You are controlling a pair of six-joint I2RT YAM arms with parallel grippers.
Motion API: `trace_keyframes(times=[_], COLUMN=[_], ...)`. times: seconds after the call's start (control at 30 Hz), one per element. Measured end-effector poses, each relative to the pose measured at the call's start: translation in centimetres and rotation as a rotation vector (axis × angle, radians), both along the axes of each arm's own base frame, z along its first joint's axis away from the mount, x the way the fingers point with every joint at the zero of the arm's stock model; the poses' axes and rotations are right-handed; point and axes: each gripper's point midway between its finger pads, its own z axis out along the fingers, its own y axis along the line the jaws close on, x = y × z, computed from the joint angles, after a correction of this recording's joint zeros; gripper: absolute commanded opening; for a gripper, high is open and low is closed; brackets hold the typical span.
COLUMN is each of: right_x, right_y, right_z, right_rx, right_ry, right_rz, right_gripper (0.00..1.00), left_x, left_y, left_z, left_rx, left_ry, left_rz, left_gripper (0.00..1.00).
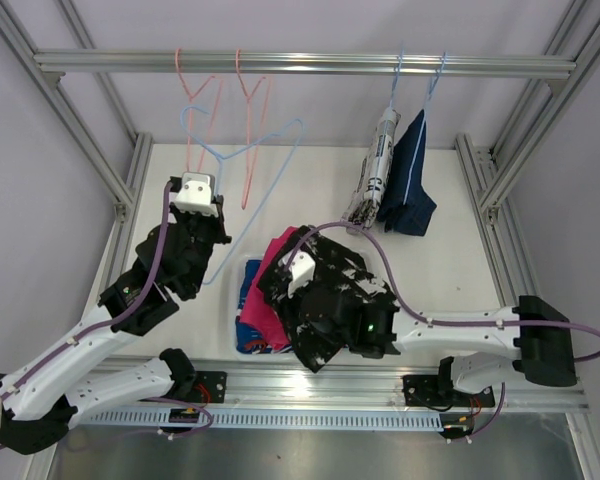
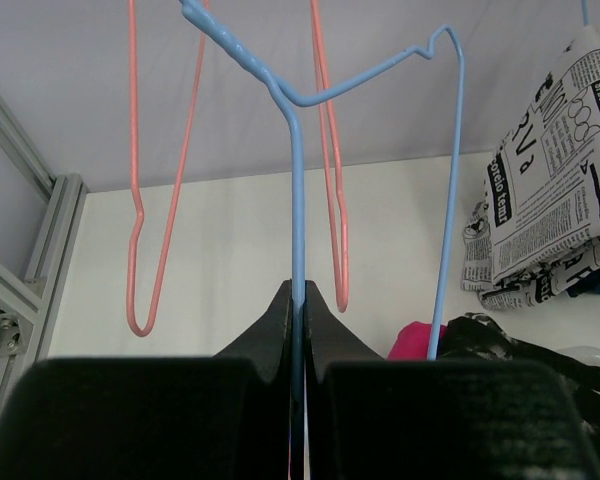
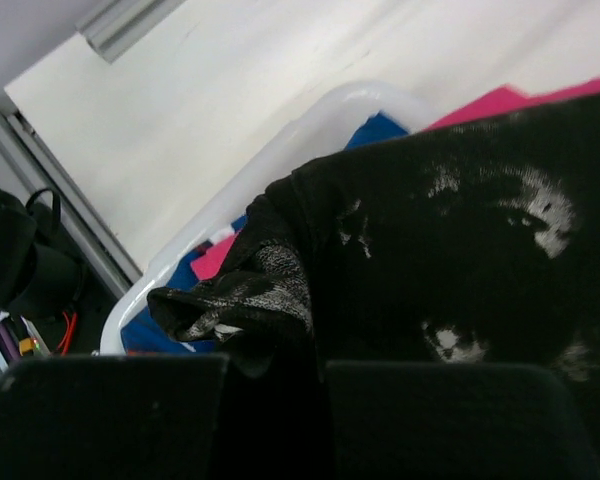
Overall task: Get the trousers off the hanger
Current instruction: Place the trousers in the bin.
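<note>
My left gripper (image 1: 202,200) (image 2: 298,290) is shut on the wire of an empty blue hanger (image 1: 265,140) (image 2: 296,180) that is off the rail. My right gripper (image 1: 310,272) (image 3: 315,350) is shut on the black trousers with white pattern (image 1: 330,295) (image 3: 460,260), holding them over a white bin (image 1: 248,265) (image 3: 310,130). Inside the bin lie pink trousers (image 1: 270,280) (image 3: 490,100) and blue patterned trousers (image 1: 252,335) (image 3: 380,128). At the right of the rail, white trousers with black print (image 1: 380,165) (image 2: 550,170) and dark blue denim trousers (image 1: 410,180) hang on blue hangers.
Two empty pink hangers (image 1: 250,130) (image 2: 165,200) hang from the rail (image 1: 300,64) just beside the blue one. Aluminium frame posts (image 1: 480,180) border the white table on both sides.
</note>
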Motion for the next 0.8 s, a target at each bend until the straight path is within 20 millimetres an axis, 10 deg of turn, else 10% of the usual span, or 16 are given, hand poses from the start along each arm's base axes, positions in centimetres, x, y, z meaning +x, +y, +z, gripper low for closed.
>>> trace_keyframes(times=[0.07, 0.2, 0.33, 0.67, 0.8], right_x=[-0.8, -2.4, -4.3, -7.7, -7.2], right_y=[0.5, 1.9, 2.8, 3.6, 1.5], right_z=[-1.7, -4.4, -6.8, -0.6, 5.2], right_rx=[-0.016, -0.034, -0.079, -0.025, 0.101], right_ry=[0.02, 0.067, 0.102, 0.061, 0.009], right_rz=[0.007, 0.025, 0.058, 0.145, 0.13], right_gripper=[0.0, 0.48, 0.75, 0.77, 0.5], left_x=[0.0, 0.0, -0.1, -0.1, -0.1], left_y=[-0.1, -0.2, -0.4, -0.7, -0.7], left_z=[0.0, 0.0, 0.0, 0.0, -0.1], left_rx=[-0.006, -0.019, -0.02, -0.02, -0.017], left_ry=[0.001, 0.003, 0.003, 0.004, 0.007], left_rz=[-0.005, -0.009, -0.02, -0.032, -0.033], left_gripper=[0.01, 0.01, 0.01, 0.01, 0.01])
